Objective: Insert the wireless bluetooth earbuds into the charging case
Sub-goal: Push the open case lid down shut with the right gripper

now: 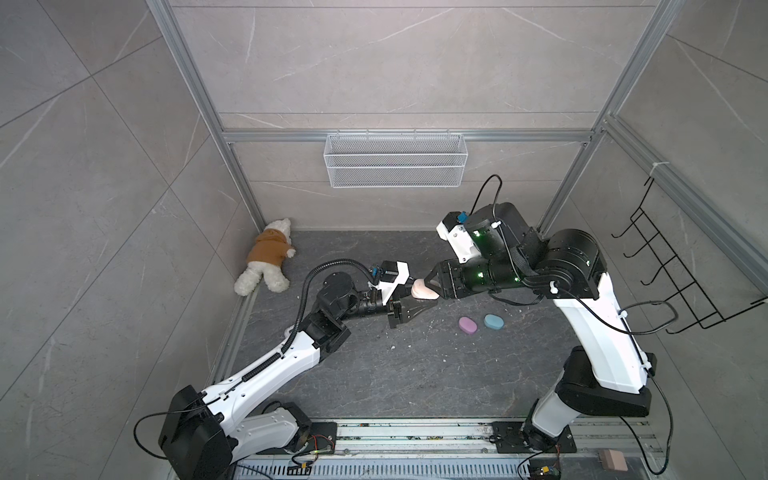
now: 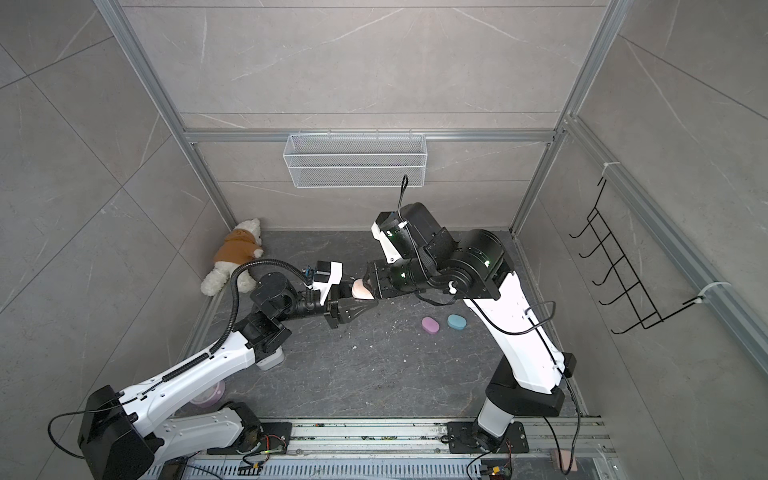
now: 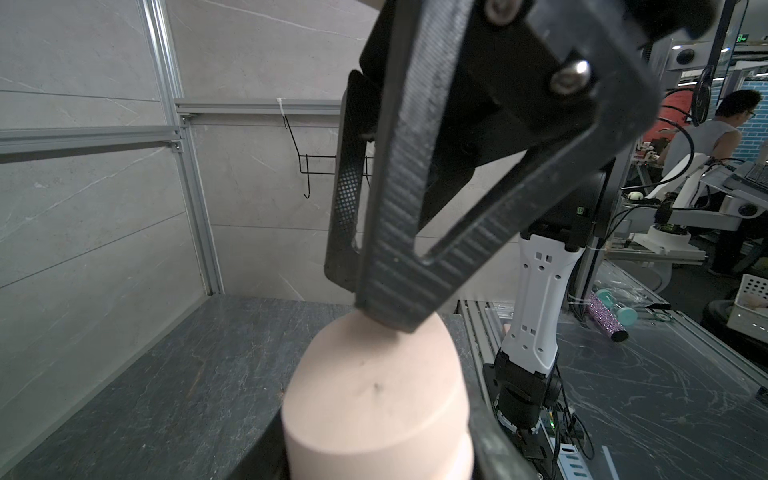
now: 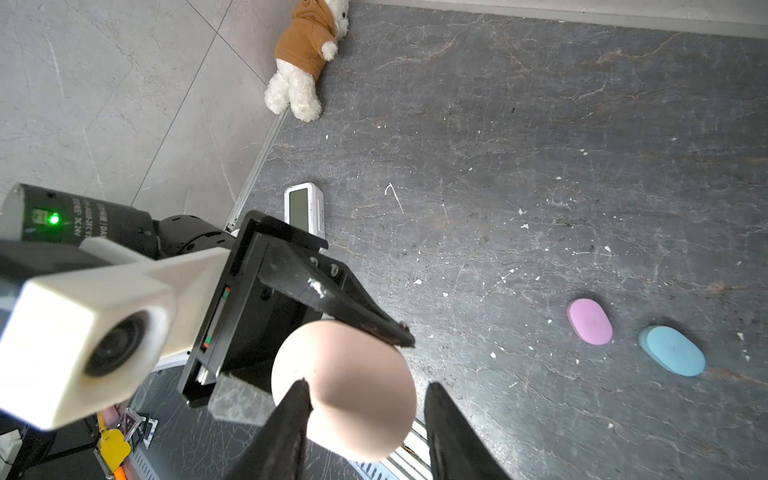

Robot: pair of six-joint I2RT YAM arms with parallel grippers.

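Now left gripper (image 1: 427,300) clamps peach charging case (image 1: 420,289); right gripper (image 4: 368,388) parted astride; label (image 4: 83,220) blurred.

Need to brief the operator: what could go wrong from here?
The peach case is held in mid-air only by the left gripper, on its smooth rounded shell: it could slip and drop. The right gripper has open jaws astride it, one tip touching; closing off-centre could lever it out.

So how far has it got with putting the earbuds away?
Seemingly done: the pink case and blue case lie shut on the table, with no loose earbuds in sight. In hand: the left gripper grips the peach case, with the right gripper open at its end. Left: finishing that case; its inside is hidden.
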